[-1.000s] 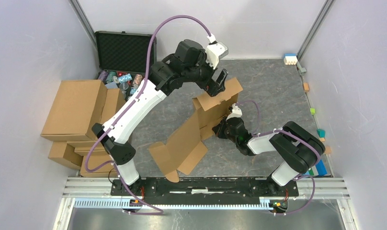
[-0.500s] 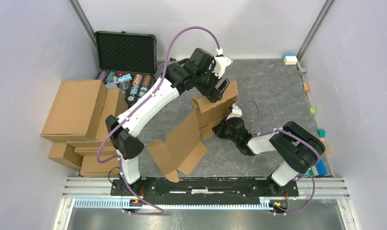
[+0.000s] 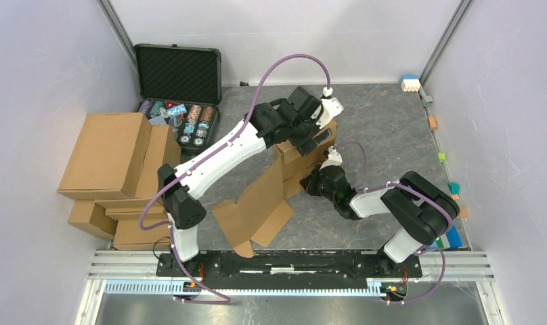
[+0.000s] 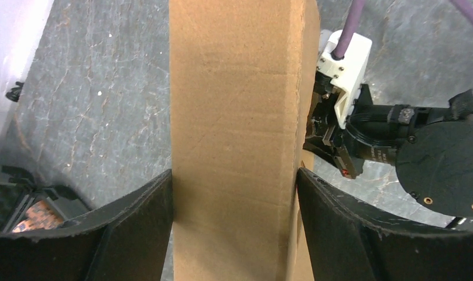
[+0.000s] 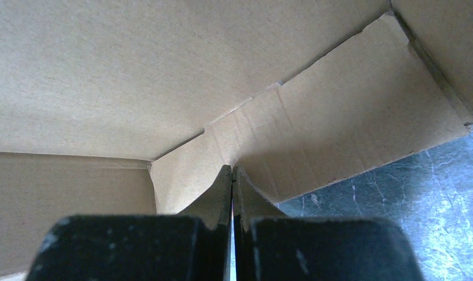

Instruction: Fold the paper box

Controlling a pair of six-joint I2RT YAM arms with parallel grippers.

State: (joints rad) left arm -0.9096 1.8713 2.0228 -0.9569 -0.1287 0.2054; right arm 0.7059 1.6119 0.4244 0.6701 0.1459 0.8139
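The paper box [image 3: 257, 203] is a brown die-cut sheet, partly folded, running from the near centre up to the middle of the table. Its far end stands up as a raised wall. My left gripper [image 3: 316, 135] is over that far end. In the left wrist view my left gripper [image 4: 234, 175] is open, with a cardboard panel [image 4: 234, 88] filling the gap between its fingers. My right gripper [image 3: 311, 179] is low against the box's right side. In the right wrist view my right gripper [image 5: 232, 170] is shut, with its tips at a crease on the box's inside [image 5: 134, 70].
An open black foam-lined case [image 3: 178, 68] with poker chips [image 3: 186, 118] stands at the back left. A pile of brown cartons [image 3: 112, 156] fills the left side. Small coloured blocks [image 3: 411, 82] lie along the right wall. The right wrist [image 4: 398, 140] sits just beside the left fingers.
My left arm has lowered its gripper onto the box's far raised flap, which now sits lower. The right arm has not moved.
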